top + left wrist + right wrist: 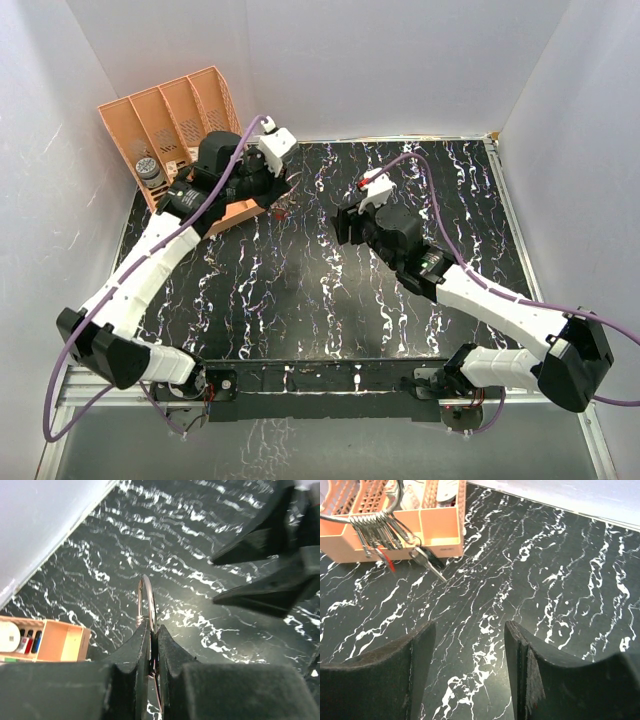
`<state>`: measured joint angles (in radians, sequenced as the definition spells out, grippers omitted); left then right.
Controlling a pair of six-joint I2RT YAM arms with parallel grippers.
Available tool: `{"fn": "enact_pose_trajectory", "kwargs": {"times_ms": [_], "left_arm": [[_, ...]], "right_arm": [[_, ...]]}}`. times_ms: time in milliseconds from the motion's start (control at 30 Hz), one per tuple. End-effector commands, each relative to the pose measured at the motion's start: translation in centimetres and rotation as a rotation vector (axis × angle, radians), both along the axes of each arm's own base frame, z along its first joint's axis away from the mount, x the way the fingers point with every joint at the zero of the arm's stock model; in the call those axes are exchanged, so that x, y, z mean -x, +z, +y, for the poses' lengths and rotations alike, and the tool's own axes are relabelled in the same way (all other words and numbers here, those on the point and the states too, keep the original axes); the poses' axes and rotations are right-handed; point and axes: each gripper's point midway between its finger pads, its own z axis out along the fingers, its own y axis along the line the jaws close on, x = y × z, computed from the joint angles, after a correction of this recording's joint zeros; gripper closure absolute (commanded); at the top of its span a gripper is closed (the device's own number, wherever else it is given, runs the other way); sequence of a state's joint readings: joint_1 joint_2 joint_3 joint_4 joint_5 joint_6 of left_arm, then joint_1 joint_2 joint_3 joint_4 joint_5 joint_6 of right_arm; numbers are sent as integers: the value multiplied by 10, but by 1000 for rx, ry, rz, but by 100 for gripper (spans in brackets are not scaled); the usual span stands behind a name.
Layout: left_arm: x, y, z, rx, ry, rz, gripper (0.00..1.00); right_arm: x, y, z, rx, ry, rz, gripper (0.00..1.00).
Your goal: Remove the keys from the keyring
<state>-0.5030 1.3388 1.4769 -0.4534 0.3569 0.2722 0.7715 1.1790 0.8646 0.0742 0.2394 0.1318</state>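
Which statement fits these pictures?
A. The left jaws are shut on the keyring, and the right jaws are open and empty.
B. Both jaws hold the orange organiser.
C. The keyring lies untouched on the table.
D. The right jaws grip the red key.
A: the left wrist view shows the left jaws pinched on the keyring. The right wrist view shows the right jaws spread with only table between them, well apart from the keys.

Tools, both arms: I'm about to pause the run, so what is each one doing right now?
Left tool: closed on the keyring.
Right tool: open, holding nothing.
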Motion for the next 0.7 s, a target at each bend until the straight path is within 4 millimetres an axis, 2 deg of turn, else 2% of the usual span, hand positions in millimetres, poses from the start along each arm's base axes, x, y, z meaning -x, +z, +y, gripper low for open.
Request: {"fn": "enact_pose_trajectory", "kwargs": {"times_ms": [0,133,233,367,533,667], "left_arm": [[39,75,-1,184,-72,-137,97],[55,83,-9,211,-155,-102,98],[49,79,-6,199,-107,-77,99],[46,79,-5,211,-87,-80,99],[49,83,-7,231,-106,-94,100],[51,85,-10,244,-123,-95,100]], "right_arm": [[10,56,27,-140,154,-157,44],[10,66,33,-171,181,-192,44],[8,71,38,-183,191,-204,44],[16,73,55,-191,296,-204,44],[18,79,60,-213,320,-219,44],[16,85,61,-225,314,-242,49]]}}
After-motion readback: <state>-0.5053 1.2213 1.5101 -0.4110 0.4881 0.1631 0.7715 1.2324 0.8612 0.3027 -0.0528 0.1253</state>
